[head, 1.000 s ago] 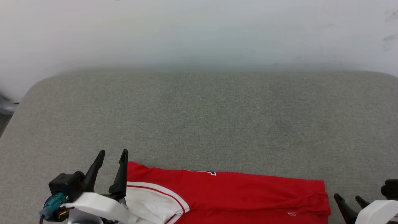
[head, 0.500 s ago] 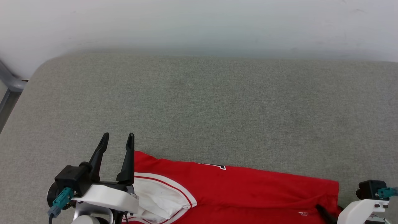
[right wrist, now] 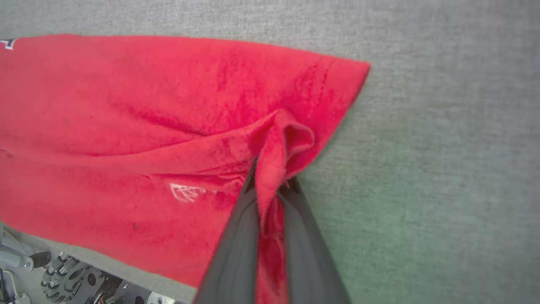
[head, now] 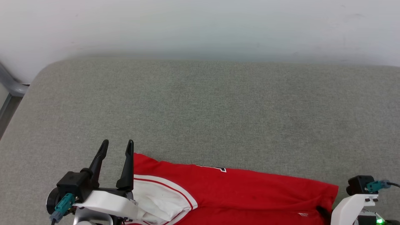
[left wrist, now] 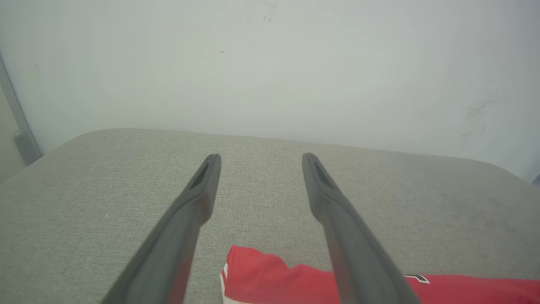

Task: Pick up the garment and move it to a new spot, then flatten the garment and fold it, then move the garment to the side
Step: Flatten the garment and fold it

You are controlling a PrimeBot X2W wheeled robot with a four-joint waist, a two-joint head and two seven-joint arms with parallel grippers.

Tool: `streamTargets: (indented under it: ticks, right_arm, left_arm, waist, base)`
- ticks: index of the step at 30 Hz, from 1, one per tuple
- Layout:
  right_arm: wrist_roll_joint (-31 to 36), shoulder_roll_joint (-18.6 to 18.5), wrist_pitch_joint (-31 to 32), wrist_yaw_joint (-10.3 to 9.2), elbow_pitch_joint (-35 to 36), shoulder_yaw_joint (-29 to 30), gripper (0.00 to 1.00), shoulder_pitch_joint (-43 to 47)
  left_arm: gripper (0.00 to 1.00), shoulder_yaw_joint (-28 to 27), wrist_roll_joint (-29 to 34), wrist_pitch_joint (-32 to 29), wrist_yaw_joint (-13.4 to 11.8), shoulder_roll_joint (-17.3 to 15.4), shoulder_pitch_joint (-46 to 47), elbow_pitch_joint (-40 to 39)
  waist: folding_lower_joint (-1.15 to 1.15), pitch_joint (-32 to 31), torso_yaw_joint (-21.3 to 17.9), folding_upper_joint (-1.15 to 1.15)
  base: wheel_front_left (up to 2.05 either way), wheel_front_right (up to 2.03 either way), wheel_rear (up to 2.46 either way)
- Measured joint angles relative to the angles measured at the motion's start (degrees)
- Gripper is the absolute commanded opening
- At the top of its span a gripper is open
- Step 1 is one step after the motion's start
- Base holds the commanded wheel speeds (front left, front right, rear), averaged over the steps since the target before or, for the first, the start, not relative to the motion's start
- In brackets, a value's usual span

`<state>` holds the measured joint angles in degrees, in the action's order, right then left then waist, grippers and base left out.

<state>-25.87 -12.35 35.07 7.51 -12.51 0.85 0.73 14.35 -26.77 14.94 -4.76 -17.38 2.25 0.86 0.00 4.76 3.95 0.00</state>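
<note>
One garment (right wrist: 126, 105) fold sits inside right claw (right wrist: 272, 178).

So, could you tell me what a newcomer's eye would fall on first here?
The bright red shirt stands out, lying along the near edge of the grey padded surface. The right pincer is shut on a bunched fold near its corner, while the left pincer stands open beside the white sleeve.

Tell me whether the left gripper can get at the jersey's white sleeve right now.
Probably yes. The left gripper stands open right beside the white sleeve, which lies uncovered on the grey cushion; its fingers point past it, so it would need to pull back and tip down.
</note>
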Motion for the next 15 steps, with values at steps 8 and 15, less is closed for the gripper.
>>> streamTargets:
  ticks: [8, 15]
  right_arm:
    - [-0.4, -3.8, 1.3, 0.02, 1.1, 2.4, 0.00, -1.1]
    - [-0.3, -5.7, 3.4, 0.02, 1.7, 9.9, 0.00, 0.0]
  left_arm:
    - [1.00, -0.1, 0.4, -0.2, -0.3, -1.4, -0.8, 0.3]
    - [1.00, 0.0, 0.3, -0.5, -1.3, -1.4, -2.0, -0.2]
  waist:
    - [0.00, -1.9, -1.7, 0.00]
    - [0.00, -2.9, -3.0, 0.00]
  base:
    - [0.00, 0.00, 0.00]
    - [0.00, 0.00, 0.00]
